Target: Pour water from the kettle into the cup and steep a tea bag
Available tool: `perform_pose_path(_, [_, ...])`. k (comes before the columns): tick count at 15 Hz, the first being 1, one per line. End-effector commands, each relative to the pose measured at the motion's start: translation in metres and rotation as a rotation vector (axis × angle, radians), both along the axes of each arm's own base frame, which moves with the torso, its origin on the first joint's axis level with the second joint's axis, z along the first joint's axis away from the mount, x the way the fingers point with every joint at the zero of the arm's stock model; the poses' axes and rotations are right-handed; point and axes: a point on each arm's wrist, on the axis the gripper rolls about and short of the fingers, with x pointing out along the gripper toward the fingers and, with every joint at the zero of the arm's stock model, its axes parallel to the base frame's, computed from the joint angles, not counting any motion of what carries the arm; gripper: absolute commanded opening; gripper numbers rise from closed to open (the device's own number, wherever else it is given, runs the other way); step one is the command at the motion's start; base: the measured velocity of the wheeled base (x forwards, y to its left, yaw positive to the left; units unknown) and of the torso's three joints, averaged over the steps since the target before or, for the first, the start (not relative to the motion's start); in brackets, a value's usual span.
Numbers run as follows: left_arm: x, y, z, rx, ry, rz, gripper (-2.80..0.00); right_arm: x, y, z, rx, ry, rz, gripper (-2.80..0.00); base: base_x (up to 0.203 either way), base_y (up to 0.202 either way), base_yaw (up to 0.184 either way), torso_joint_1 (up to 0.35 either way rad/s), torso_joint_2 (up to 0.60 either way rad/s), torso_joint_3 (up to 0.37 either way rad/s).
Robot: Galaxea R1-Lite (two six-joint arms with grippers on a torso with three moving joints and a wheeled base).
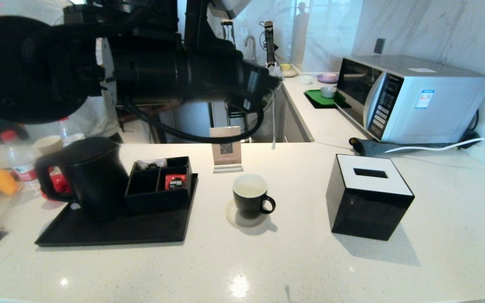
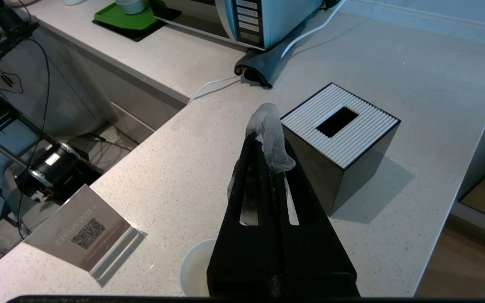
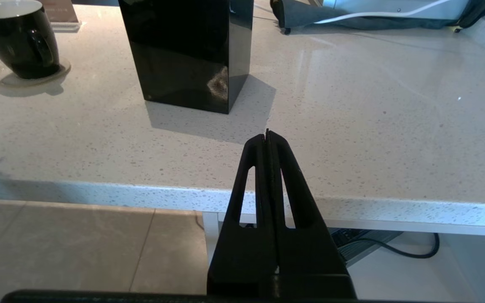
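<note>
My left gripper (image 2: 266, 141) is shut on a white mesh tea bag (image 2: 270, 134), held high above the counter. In the head view the tea bag (image 1: 275, 72) sits at the arm's tip, its string hanging down behind the cup. The black cup (image 1: 249, 198) with a white inside stands on a round coaster, below and nearer than the bag; its rim (image 2: 192, 269) shows under the left gripper. The matte-black kettle (image 1: 93, 176) stands upright on a black tray (image 1: 116, 231) at the left. My right gripper (image 3: 267, 136) is shut and empty, low at the counter's front edge.
A black organizer box (image 1: 158, 183) with sachets shares the tray. A QR sign (image 1: 226, 151) stands behind the cup. A black tissue box (image 1: 369, 195) sits right of the cup, a microwave (image 1: 411, 97) behind it. Bottles crowd the far left.
</note>
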Motion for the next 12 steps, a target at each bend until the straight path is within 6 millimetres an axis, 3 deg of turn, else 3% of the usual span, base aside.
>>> perform_pose_path(1, [-0.002, 0.003, 0.003, -0.005, -0.006, 0.002, -2.8, 0.0, 0.0, 0.0, -0.041, 0.001, 0.002, -2.8, 0.0, 0.0, 0.0, 0.0, 0.0, 0.0])
perform_pose_path(5, [-0.003, 0.004, 0.004, -0.009, -0.009, 0.005, -2.8, -0.001, 0.0, 0.005, -0.105, -0.028, 0.009, -2.8, 0.0, 0.0, 0.0, 0.0, 0.0, 0.0])
perform_pose_path(9, [-0.004, 0.003, 0.005, -0.011, -0.012, -0.002, -2.8, -0.005, 0.002, 0.038, -0.101, -0.049, 0.077, -2.8, 0.0, 0.0, 0.0, 0.0, 0.0, 0.0])
perform_pose_path(12, [-0.004, 0.003, 0.005, -0.011, -0.012, -0.003, -2.8, 0.018, 0.002, 0.068, -0.103, 0.031, 0.125, -2.8, 0.0, 0.0, 0.0, 0.0, 0.0, 0.0])
